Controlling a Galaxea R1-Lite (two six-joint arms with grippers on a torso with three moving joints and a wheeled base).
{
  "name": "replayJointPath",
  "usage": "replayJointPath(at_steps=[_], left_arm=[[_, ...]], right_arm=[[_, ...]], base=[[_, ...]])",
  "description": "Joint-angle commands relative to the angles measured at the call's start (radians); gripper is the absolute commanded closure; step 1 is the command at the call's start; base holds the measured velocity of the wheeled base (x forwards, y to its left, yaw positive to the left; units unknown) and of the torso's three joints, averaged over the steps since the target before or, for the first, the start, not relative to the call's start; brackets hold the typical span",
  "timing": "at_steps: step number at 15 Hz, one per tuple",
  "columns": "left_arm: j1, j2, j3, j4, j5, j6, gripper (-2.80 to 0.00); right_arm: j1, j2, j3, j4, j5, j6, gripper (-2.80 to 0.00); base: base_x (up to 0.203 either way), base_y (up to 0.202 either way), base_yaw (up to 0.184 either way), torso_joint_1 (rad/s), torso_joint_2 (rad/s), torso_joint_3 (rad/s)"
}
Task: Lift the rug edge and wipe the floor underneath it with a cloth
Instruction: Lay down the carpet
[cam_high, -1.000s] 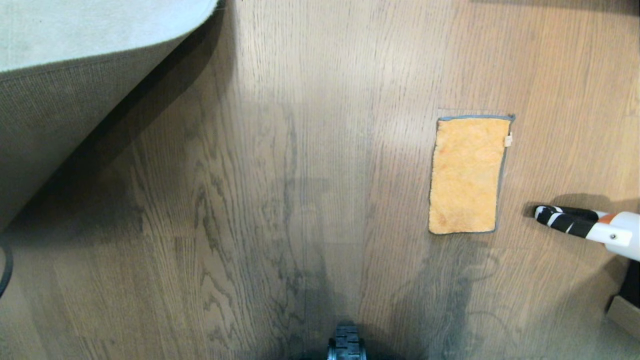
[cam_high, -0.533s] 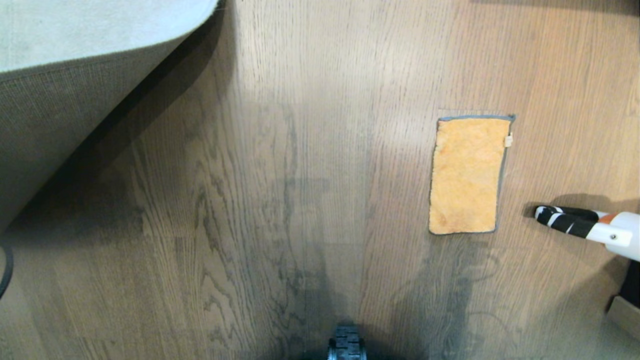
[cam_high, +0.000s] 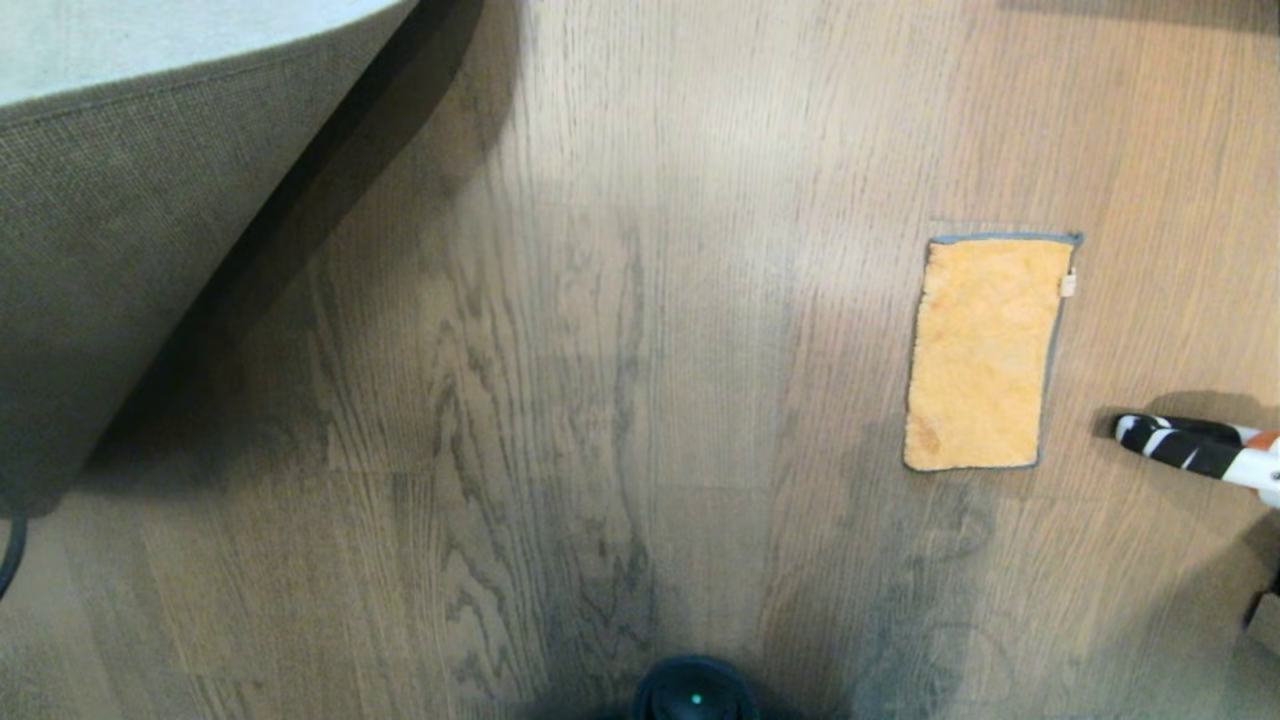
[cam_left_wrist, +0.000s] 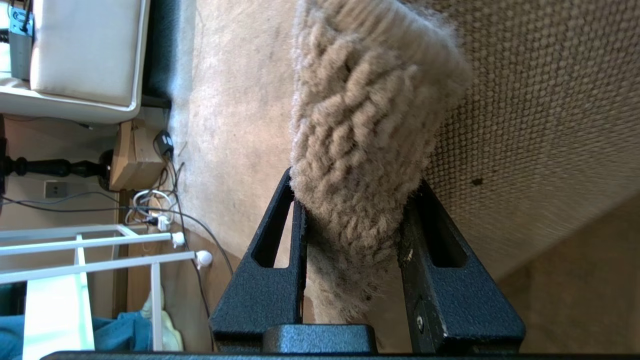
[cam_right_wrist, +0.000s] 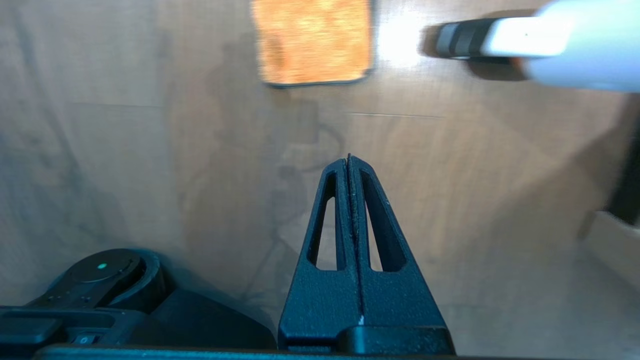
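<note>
In the left wrist view my left gripper (cam_left_wrist: 355, 180) is shut on the rug edge (cam_left_wrist: 360, 150), with the fluffy pile pinched between its black fingers. The head view shows the rug edge (cam_high: 200, 65) held up at the far left, its woven brown underside (cam_high: 100, 250) facing me over the shadowed floor (cam_high: 620, 350). The orange cloth (cam_high: 985, 352) lies flat on the floor to the right, away from both grippers. My right gripper (cam_right_wrist: 349, 157) hangs shut and empty above bare floor, short of the cloth (cam_right_wrist: 312, 40). Neither gripper shows in the head view.
A black-and-white striped tool with a white handle (cam_high: 1190, 447) lies on the floor right of the cloth. My base (cam_high: 695, 695) sits at the near edge. A dark cable (cam_high: 12, 555) loops at the left. White furniture (cam_left_wrist: 85, 50) and cables (cam_left_wrist: 165, 210) lie beyond the rug.
The whole head view has shifted to the right, so the camera has moved. More of the rug's underside now fills the left. The cloth still lies flat where it was.
</note>
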Motion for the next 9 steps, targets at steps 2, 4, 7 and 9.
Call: replayJointPath(at_steps=[2,4,7,9], left_arm=[[0.001,-0.002,0.0,-0.006,0.004,0.002,0.0],[0.001,-0.002,0.0,-0.006,0.004,0.002,0.0],[0.003,-0.003,0.0,-0.006,0.007,0.002,0.0],[0.003,-0.005,0.0,-0.006,0.005,0.002,0.0]], right_arm=[[0.0,0.001,0.0,-0.001,0.0,0.0,0.0],[0.0,0.001,0.0,-0.001,0.0,0.0,0.0],[0.0,0.001,0.0,0.0,0.0,0.0,0.0],[0.0,0.001,0.0,-0.001,0.0,0.0,0.0]], base=[[0.0,0.193,-0.003,0.002,0.0,0.001],[0.0,0.195,-0.002,0.006,0.0,0.006],[0.0,0.189,-0.003,0.001,0.0,0.002],[0.0,0.116,-0.001,0.0,0.0,0.002]])
